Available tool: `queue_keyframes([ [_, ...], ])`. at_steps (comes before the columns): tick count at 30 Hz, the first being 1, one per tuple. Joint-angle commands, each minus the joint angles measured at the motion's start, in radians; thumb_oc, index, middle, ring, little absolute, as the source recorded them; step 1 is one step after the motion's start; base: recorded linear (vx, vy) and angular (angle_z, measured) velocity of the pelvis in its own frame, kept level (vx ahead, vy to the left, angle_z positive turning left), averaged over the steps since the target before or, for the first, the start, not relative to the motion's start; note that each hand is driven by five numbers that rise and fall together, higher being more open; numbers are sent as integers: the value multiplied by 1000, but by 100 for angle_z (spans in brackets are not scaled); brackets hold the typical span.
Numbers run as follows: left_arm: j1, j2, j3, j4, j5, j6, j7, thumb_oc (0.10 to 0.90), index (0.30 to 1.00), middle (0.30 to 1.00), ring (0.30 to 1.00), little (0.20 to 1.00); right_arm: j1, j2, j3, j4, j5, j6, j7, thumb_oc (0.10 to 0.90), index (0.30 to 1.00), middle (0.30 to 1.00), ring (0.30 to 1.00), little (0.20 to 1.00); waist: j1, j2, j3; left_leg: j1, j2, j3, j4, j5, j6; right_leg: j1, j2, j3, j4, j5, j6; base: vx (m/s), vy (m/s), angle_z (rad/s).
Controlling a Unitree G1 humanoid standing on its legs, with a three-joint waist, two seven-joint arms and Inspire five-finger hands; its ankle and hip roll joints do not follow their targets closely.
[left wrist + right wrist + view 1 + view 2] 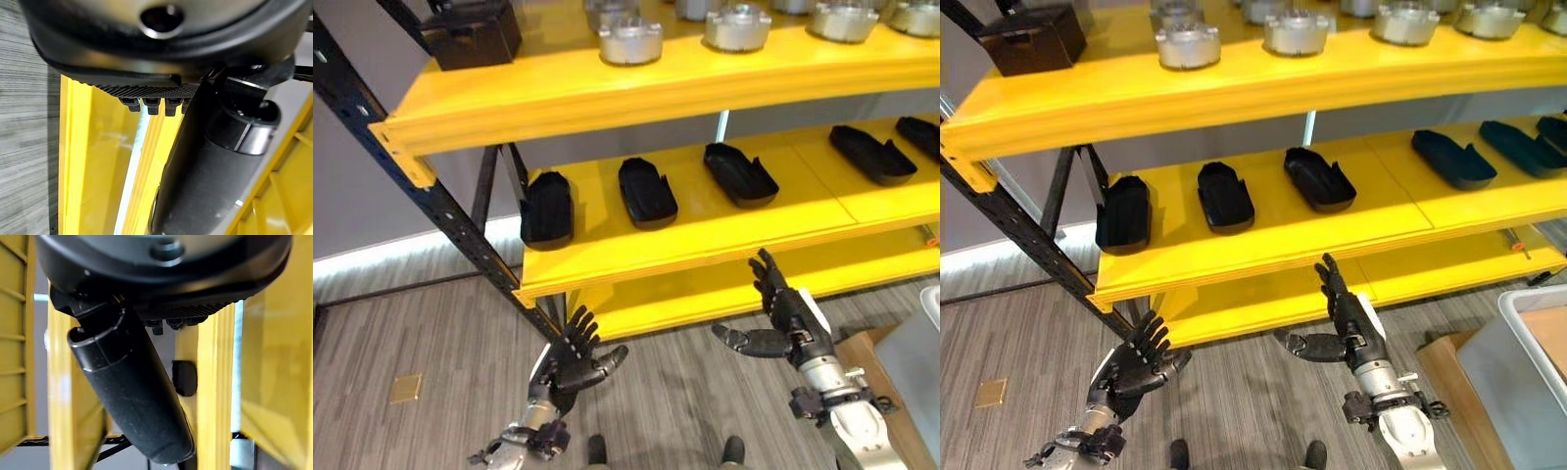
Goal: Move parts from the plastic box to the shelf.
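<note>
The yellow shelf [695, 245] stands in front of me. On its middle level lie several black moulded parts [646, 191], and on its top level several silver round parts [629, 41]. The pale plastic box [1518, 357] sits at the far right, near the floor. My left hand [570, 364] hangs open and empty below the middle level's left front corner. Further right, just in front of the lower level's edge, my right hand [788, 313] is held up, fingers straight, thumb out, holding nothing. The right wrist view looks past the thumb [132, 396] at yellow shelf beams.
A dark block [475, 34] sits at the left end of the top level. The black diagonal shelf post [440, 211] runs down to the floor at the left. Brown cardboard [1445, 377] lies beside the plastic box. Grey wood-look floor [431, 343] spreads to the left.
</note>
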Motion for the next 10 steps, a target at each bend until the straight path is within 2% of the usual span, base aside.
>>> queue_keyframes([
  [1, -59, 47, 55, -70, -2, -89, 12, 900, 1000, 1000, 1000, 1000, -114, -13, -14, -16, 50, -79, -13, 900, 1000, 1000, 1000, 1000, 2, -37, -57, -28, -16, 15, -11, 29, 19, 23, 53, -2, 12, -31, -10, -12, -2, -6],
  [10, -69, 31, 67, -51, 2, -87, 22, 900, 1000, 1000, 1000, 1000, -137, -20, 20, -16, 81, -70, 9, 900, 1000, 1000, 1000, 1000, -3, -34, -80, 3, -7, 34, -11, 24, 18, 40, 55, 19, 13, -29, -13, 9, -8, -11],
])
